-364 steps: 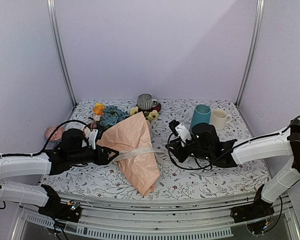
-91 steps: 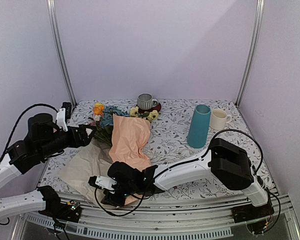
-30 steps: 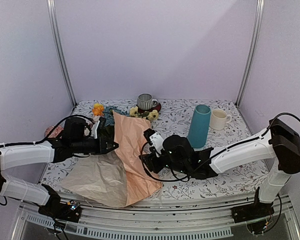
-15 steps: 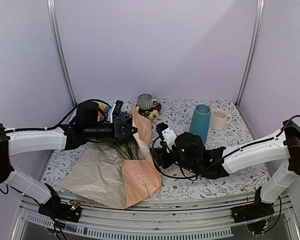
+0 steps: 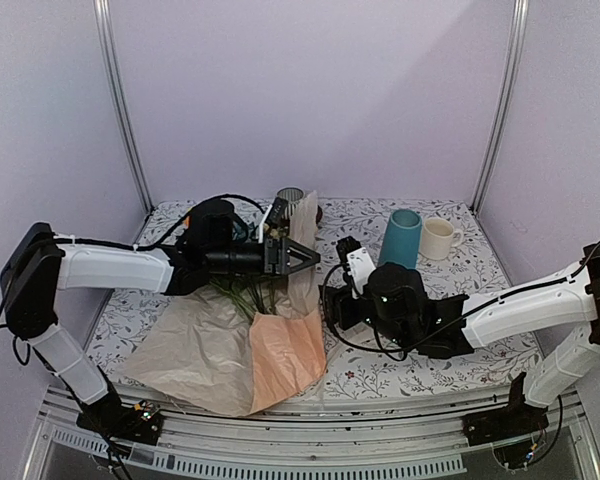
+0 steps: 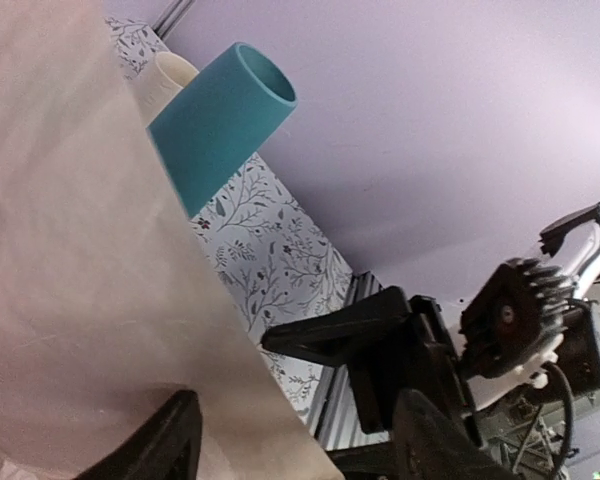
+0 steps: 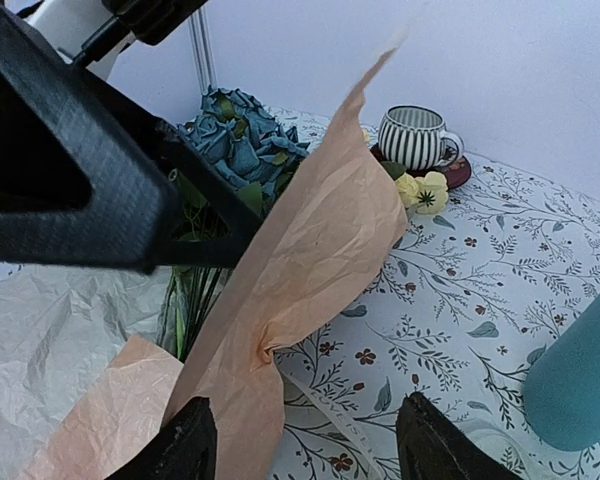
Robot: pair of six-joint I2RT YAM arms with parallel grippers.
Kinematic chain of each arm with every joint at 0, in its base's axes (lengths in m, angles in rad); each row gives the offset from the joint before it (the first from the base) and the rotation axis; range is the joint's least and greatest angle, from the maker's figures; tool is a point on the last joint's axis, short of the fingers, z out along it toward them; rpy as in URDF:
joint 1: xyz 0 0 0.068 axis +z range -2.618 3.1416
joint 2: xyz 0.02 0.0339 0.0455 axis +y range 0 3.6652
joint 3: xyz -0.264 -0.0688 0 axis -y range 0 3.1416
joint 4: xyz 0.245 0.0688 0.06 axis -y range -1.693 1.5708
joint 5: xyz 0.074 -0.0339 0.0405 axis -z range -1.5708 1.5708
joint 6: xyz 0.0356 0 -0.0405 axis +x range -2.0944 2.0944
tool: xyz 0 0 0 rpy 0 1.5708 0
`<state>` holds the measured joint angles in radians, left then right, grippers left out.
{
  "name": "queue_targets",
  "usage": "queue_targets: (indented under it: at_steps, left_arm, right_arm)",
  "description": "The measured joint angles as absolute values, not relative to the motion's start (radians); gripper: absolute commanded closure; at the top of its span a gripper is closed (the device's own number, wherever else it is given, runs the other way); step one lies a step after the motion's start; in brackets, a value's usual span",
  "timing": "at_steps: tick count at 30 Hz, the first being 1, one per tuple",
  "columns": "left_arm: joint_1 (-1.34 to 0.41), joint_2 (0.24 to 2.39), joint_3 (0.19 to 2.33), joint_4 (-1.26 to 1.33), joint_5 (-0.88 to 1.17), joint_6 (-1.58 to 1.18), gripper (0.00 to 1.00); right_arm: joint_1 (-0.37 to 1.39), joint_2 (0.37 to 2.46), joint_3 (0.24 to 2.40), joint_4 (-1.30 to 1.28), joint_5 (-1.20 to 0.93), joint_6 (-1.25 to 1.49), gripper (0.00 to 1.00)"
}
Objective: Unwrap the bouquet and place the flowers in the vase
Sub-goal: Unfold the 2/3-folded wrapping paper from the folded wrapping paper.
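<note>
Gaping wide, left gripper (image 5: 305, 258) is straddling the upright peach wrapping paper (image 7: 310, 240) edge without clamping; right gripper (image 7: 305, 440), at its 4 o'clock, is hanging equally spread, empty.

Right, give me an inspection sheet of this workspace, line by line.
Surface: floral-print cloth, flat; loose paper covers its near left part.
Job's things: peach paper open, one flap standing up; paler sheet spread beside it; flowers and green stems uncovered behind the flap; teal vase upright, no flowers in it.
Clutter: cream mug beside the vase; striped cup on a dark saucer.
Claws: left claw open at the flap; right claw open, facing the paper, holding nothing.
Cables: black cable arcs over the left wrist, another hangs below the right; no snag seen.
Surroundings: lilac walls, metal corner posts.
</note>
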<state>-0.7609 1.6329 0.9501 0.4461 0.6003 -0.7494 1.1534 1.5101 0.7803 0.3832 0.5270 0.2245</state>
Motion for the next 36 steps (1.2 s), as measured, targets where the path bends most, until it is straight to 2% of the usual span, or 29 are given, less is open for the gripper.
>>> queue_targets:
  at_steps: [5,13,14,17,18,23,29,36]
  left_arm:
    - [-0.764,1.543,0.93,0.401,0.594,-0.72,0.14]
    - [-0.768,1.158,0.883,0.168,0.402,-0.614,0.09]
    - [-0.768,1.129,0.878,0.141,0.376,-0.604,0.09]
    - [-0.768,1.051,0.844,0.039,0.297,-0.581,0.09]
    - [-0.768,1.034,0.827,0.01,0.272,-0.576,0.09]
    - [-0.768,0.963,0.717,-0.121,0.191,-0.571,0.09]
    - [-0.767,0.916,0.637,-0.179,0.148,-0.577,0.1]
    - [-0.767,0.892,0.564,-0.183,0.139,-0.595,0.1]
  right_arm:
    - [1.15,1.51,0.78,0.391,0.507,0.202,0.34]
    - [1.151,1.51,0.814,0.39,0.385,0.122,0.32]
    - [1.151,1.51,0.828,0.387,0.379,0.114,0.3]
    - [1.151,1.507,0.865,0.38,0.363,0.107,0.07]
    - [1.151,1.504,0.879,0.371,0.362,0.107,0.05]
    - [1.151,1.515,1.011,0.244,0.371,0.131,0.04]
    - [1.151,1.628,1.255,0.024,0.456,0.255,0.04]
    - [1.149,1.643,1.263,-0.105,0.466,0.322,0.01]
